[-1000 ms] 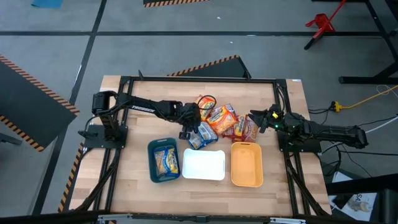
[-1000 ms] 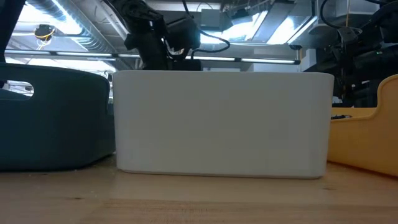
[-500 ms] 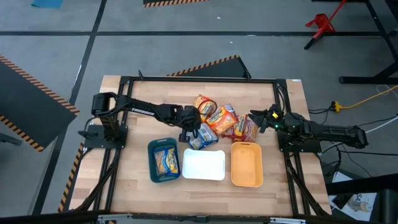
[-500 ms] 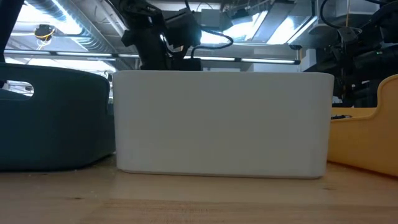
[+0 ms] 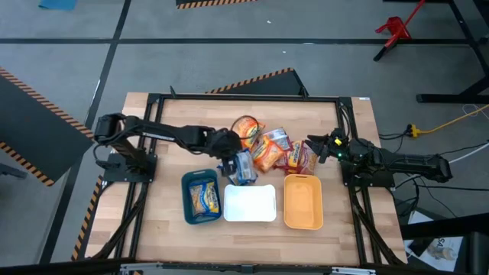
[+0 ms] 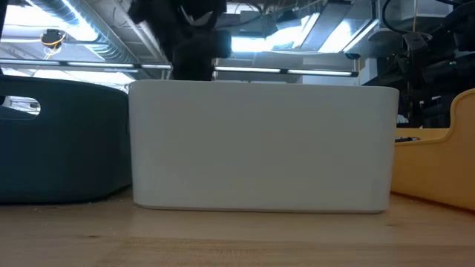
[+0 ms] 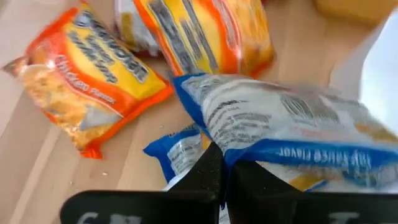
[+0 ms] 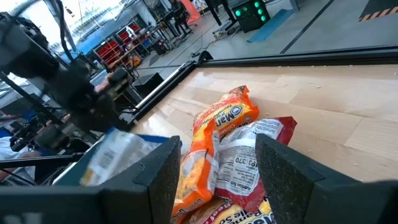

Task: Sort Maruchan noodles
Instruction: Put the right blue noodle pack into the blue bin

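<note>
My left gripper (image 5: 231, 162) is shut on a blue Maruchan packet (image 7: 298, 137) just beyond the white tray (image 5: 250, 202). A second blue packet (image 7: 177, 152) lies on the table below it. Two orange packets (image 5: 246, 128) (image 5: 267, 149) and a dark red one (image 5: 302, 158) lie in a loose heap at the table's middle. Another blue packet (image 5: 202, 197) lies flat in the teal tray (image 5: 186, 206). My right gripper (image 5: 312, 145) waits open at the table's right, beside the red packet (image 8: 255, 162). My left gripper pinches the blue packet by its crinkled edge (image 7: 219, 148) between the two shut fingers. The fingers slant down at it from the table's left. The packet is raised and tilted above the other blue packet; whether it hangs fully clear, I cannot tell.
Three trays stand in a row along the near side: teal, white and an orange tray (image 5: 302, 201). In the low view the white tray's wall (image 6: 260, 148) hides the packets, with my left arm (image 6: 185, 37) above it. Bare wood lies left of the heap.
My left gripper has shut on the blue packet, then risen with it while rolling at the wrist and drawing back a little toward the table's left. The packet has come up off the table; the middle orange packet in the heap has shifted a little toward the near side.
</note>
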Available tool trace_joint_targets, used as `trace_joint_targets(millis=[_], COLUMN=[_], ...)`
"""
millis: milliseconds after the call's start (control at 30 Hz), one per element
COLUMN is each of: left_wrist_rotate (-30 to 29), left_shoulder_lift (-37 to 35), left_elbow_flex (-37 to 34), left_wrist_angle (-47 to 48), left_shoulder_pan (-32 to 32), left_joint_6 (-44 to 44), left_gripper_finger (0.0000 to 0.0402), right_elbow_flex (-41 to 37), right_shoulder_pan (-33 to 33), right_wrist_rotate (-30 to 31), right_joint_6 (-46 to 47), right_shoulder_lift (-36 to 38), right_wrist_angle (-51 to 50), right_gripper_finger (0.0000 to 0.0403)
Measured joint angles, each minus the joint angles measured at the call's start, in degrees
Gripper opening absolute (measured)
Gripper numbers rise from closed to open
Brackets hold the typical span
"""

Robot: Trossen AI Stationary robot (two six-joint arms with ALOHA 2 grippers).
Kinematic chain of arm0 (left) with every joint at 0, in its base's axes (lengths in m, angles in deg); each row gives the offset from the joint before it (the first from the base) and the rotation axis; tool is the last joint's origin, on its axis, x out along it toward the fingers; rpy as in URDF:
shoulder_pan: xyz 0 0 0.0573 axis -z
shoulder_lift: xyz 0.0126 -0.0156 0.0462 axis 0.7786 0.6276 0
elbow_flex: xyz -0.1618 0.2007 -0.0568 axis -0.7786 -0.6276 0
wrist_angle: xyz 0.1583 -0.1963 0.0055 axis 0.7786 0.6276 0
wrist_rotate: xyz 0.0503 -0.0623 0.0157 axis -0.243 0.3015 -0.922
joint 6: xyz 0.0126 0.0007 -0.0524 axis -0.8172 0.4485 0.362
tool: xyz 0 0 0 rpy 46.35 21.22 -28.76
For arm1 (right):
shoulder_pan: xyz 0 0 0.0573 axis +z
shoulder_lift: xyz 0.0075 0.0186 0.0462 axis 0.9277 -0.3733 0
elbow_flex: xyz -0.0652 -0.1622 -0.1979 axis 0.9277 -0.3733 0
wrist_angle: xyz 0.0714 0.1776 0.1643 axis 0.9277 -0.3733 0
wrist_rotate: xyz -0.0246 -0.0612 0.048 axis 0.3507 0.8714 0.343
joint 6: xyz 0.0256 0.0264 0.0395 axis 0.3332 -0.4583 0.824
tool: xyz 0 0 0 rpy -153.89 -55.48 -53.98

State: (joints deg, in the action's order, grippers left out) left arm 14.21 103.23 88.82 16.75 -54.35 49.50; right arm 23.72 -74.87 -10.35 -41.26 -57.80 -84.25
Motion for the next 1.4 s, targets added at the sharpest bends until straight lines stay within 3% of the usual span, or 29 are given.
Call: trace_joint_targets(millis=[233,467,633,800,1167,1400], left_wrist_rotate=[-1.1,5.3,11.1,11.7,-0.1,-9.2], left_shoulder_lift=[-7.2,-16.2,-21.8,-26.1,-27.6,-26.1], left_elbow_flex=[0.0,0.0,0.0,0.0,-0.1,-0.1], left_wrist_angle=[1.3,8.0,10.2,7.9,2.8,4.5], left_shoulder_pan=[0.0,0.6,4.4,10.2,24.7,30.9], left_joint_6=[12.4,30.5,46.1,62.8,82.4,88.0], left_gripper_finger=[0.0,0.0,0.0,0.0,0.0,0.0], right_elbow_flex=[0.0,0.0,0.0,0.0,0.0,0.0], right_shoulder_pan=[0.0,0.0,0.0,0.0,0.0,0.0], right_wrist_rotate=[0.0,0.0,-0.1,-1.1,-1.5,-1.5], right_joint_6=[-0.4,-0.4,-0.4,-0.4,-0.4,-0.4], right_shoulder_lift=[0.0,0.0,0.0,-0.5,-2.3,-3.6], right_wrist_angle=[0.0,0.0,0.0,-0.1,-0.1,-0.1], right_gripper_finger=[0.0195,0.0195,0.0195,0.0195,0.0195,0.0195])
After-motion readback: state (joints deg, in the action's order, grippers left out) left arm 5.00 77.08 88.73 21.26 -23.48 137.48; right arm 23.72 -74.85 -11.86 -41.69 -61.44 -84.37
